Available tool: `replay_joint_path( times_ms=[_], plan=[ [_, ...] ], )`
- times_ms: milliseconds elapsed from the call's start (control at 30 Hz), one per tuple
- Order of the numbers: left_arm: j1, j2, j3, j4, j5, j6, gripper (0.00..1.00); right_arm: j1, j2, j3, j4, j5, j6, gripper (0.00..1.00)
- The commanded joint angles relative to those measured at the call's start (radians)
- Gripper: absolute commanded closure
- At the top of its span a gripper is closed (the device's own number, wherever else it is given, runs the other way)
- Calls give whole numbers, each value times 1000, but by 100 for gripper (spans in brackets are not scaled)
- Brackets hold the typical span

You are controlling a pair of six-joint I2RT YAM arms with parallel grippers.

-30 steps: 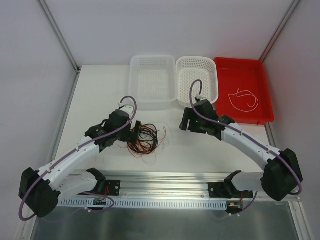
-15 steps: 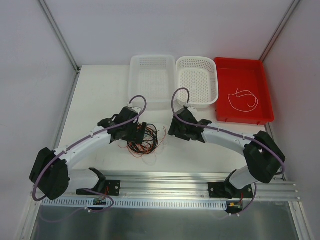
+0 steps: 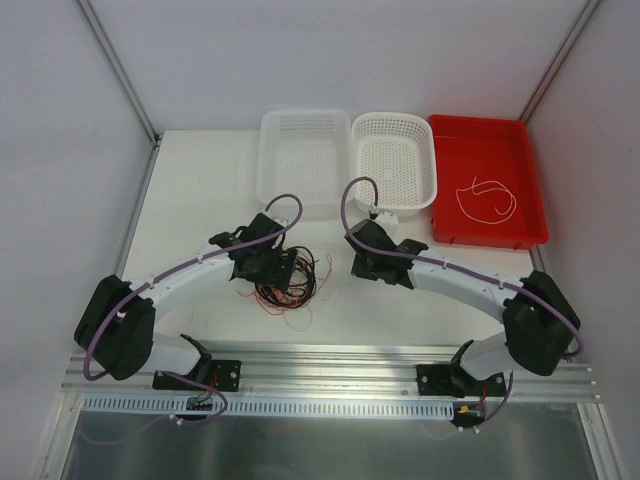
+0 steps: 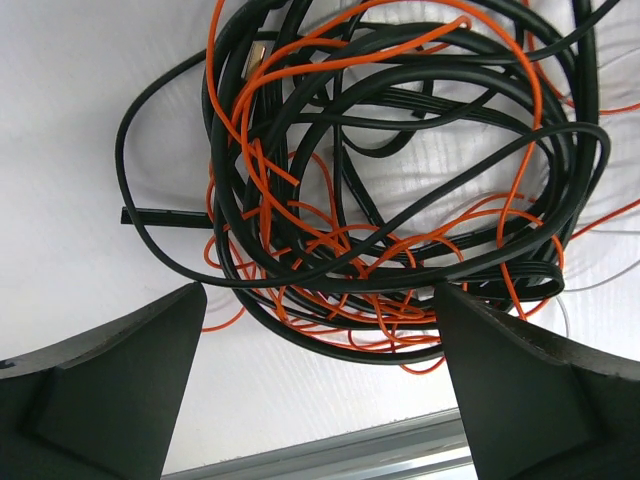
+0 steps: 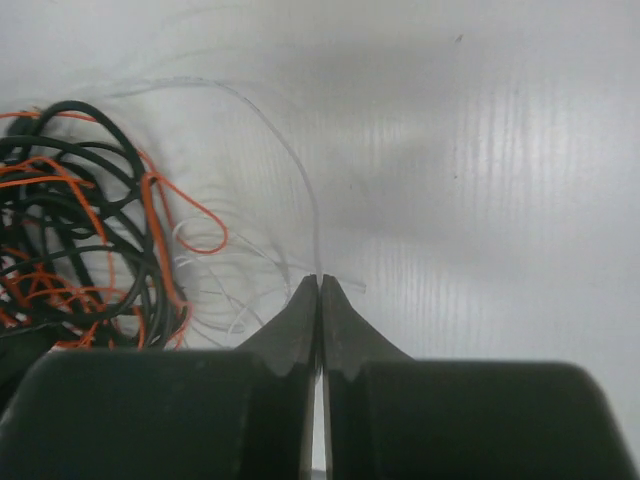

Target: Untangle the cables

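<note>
Hovering over the tangle (image 4: 400, 200), the left claw (image 4: 320, 290) is holding its fingers wide apart, one on each side of the heap, probably ready to pin it or take a loop. Just beside it, the right claw (image 5: 318, 285) is pressing its tips together on what looks like a thin white cable (image 5: 300, 170), most likely to draw that strand clear of the rest. The strand is running straight away from the tips, then arcing over toward the black and orange loops. The tangle is lying on the worktop (image 3: 200, 200) between the two claws as a roughly round coil with no clear long axis; one black end (image 4: 150, 215) is poking out sideways. Farther back, two white baskets (image 3: 305, 125) and a red tray (image 3: 530, 150) are waiting, the tray already holding one loose cable (image 3: 485, 197).
</note>
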Motion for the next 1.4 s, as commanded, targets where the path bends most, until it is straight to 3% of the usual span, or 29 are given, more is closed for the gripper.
replay_joint_path(
  times_ms=[0,400,567,933,1367],
  plan=[
    [12,53,40,-36,-3,-16,1,12,-172,92,-130,136,-111,99],
    [12,135,71,-89,8,-16,1,11,-490,391,-302,214,-491,99],
    [12,141,71,-93,6,-17,1,8,-505,610,-347,266,-648,99],
    [12,159,78,-112,-6,-16,1,-4,-487,920,-333,324,-907,99],
    [12,178,86,-137,-41,-19,1,-4,-472,1053,-109,436,-1154,99]
  ],
)
